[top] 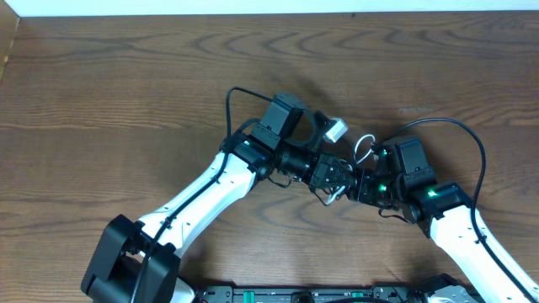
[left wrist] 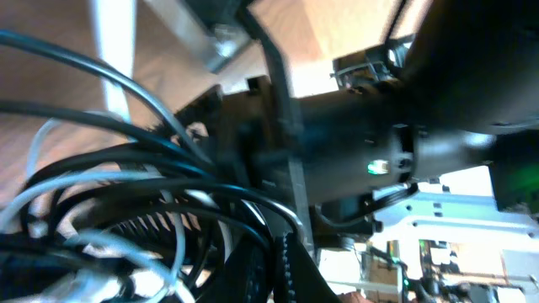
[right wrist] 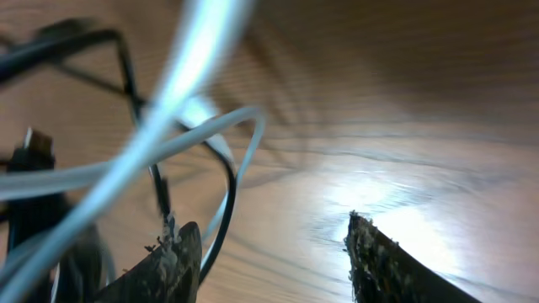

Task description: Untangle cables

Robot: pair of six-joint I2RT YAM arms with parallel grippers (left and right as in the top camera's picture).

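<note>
Cables (right wrist: 185, 67) bunch in my left hand (top: 335, 183), pinched tight as anchor, so my right hand (right wrist: 265, 227), spread beside them, can tease strands.

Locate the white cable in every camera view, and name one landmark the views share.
Overhead: the white cable loops between the grippers, right of centre.
Left wrist: white cable, pale strands in the left half.
Right wrist: white cable, a blurred band from top centre down to the left.
Shared landmark: the wooden table.
</note>
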